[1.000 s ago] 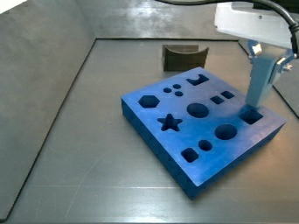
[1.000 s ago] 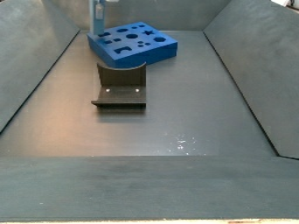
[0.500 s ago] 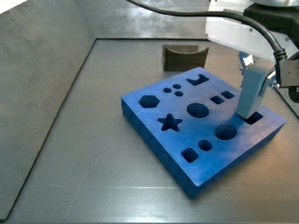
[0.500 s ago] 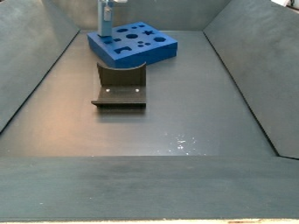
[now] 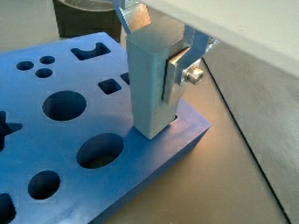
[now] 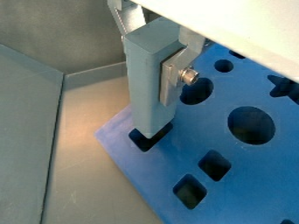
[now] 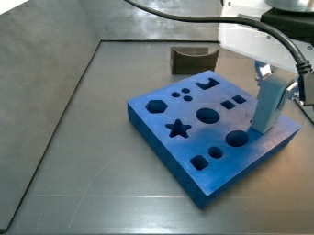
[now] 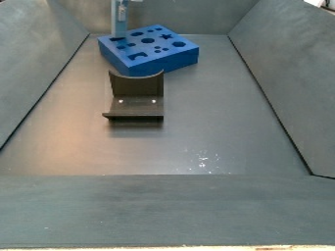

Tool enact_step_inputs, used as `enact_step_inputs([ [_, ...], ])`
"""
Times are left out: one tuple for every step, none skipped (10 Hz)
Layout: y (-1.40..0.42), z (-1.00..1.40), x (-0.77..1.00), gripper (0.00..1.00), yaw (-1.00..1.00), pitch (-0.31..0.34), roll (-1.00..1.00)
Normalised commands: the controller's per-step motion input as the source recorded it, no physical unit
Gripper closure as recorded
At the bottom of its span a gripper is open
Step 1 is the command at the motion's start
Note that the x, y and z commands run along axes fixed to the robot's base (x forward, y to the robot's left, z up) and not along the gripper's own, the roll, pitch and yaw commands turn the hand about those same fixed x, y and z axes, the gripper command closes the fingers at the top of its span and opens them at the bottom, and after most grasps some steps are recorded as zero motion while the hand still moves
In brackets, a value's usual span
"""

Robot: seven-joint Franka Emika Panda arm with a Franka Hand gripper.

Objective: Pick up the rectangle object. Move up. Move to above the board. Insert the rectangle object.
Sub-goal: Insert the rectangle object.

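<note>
Gripper closed on the upper end of the rectangle object; in both wrist views the silver fingers press flat against its faces, a bolt head showing on one plate. Bar stands upright, lower end still above a hole at a corner of the board; in a wrist view the dark slot rim is visible around its foot. In a side view the gripper sits at about 2 o'clock of the frame, bar held near the board's right-hand corner, all of its length above the surface. Board lies flat on the grey floor, its star, hexagon and round holes open. Dark brown U-shaped block sits at 12 o'clock from the board, apart from it. In a side view the fixture stands just at 6 o'clock of the board; bar there is thin and indistinct.
</note>
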Motion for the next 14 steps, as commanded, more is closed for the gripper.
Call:
enact_step_inputs([
  [0.03, -0.05, 0.25, 1.00, -0.04, 0.151, 0.00],
  [0.00, 0.00, 0.05, 1.00, -0.07, 0.026, 0.00],
  [0.00, 0.00, 0.04, 1.00, -0.01, 0.011, 0.00],
  [0.00, 0.00, 0.04, 1.00, -0.04, 0.000, 0.00],
  [0.00, 0.00, 0.00, 1.00, -0.02, 0.000, 0.00],
  [0.18, -0.18, 0.11, 1.00, 0.00, -0.026, -0.07],
  [0.47, -0.21, 0.00, 1.00, 0.00, -0.194, -0.52],
  [0.00, 0.00, 0.00, 1.00, 0.00, -0.026, 0.00],
  [0.00, 0.00, -0.08, 1.00, -0.06, -0.086, 0.00],
  [-0.25, -0.39, -0.30, 1.00, 0.00, -0.357, 0.44],
  [-0.48, -0.70, -0.21, 1.00, -0.04, -0.040, 0.67],
  [-0.64, -1.00, 0.16, 1.00, -0.23, -0.031, 0.41],
  [-0.53, -1.00, 0.29, 1.00, -0.23, -0.069, 0.22],
  [-0.49, -1.00, 0.29, 1.00, -0.26, -0.057, 0.18],
])
